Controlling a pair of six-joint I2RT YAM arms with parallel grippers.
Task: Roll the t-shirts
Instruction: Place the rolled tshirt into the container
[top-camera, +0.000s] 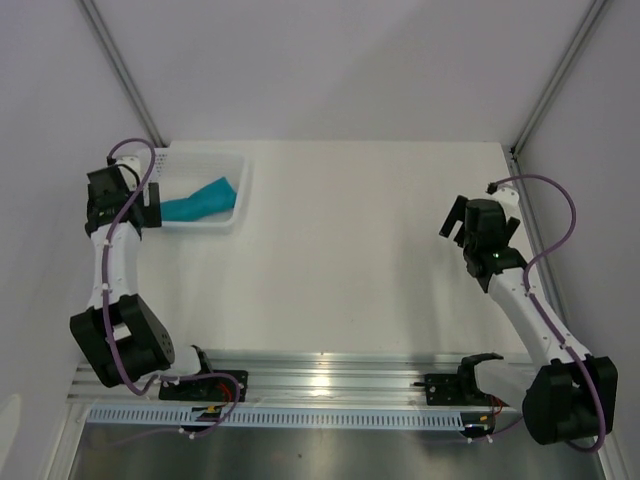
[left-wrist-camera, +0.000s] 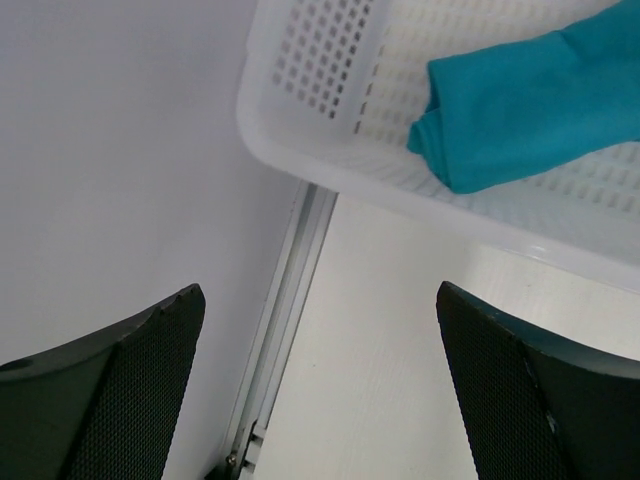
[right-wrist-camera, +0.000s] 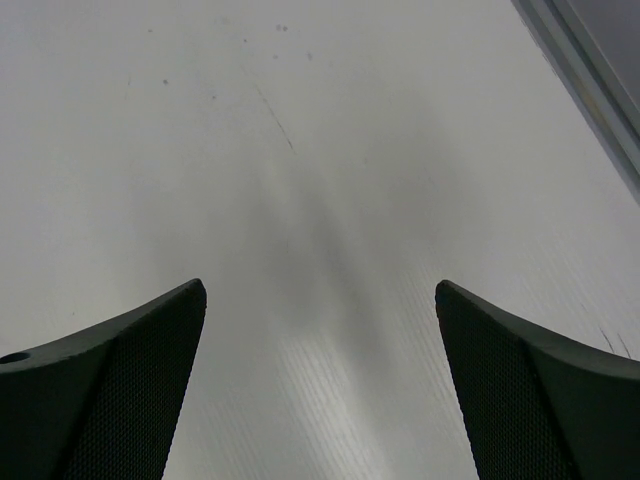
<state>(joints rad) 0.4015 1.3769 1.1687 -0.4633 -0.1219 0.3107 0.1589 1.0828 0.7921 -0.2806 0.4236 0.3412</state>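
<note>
White tabletop (top-camera: 350, 250), teal cotton t-shirt (left-wrist-camera: 520, 110) sits rolled inside the white plastic mesh basket (left-wrist-camera: 300, 100), both pincers spread wide and empty, left pincer (left-wrist-camera: 320, 300) just outside the basket rim, right pincer (right-wrist-camera: 320, 295) well away from it, so I'd lift the left one clear without snagging that rim.

A white basket (top-camera: 205, 162) sits at the desk's (top-camera: 350, 260) 10 o'clock corner, with a rolled teal t-shirt (top-camera: 200, 203) lying aslant inside it. The left claw (top-camera: 125, 212) hangs at the basket's 8 o'clock side, fingers spread, gripping nothing. The right claw (top-camera: 482, 222) hovers toward the desk's 3 o'clock edge, well apart, likewise spread and empty.
</note>
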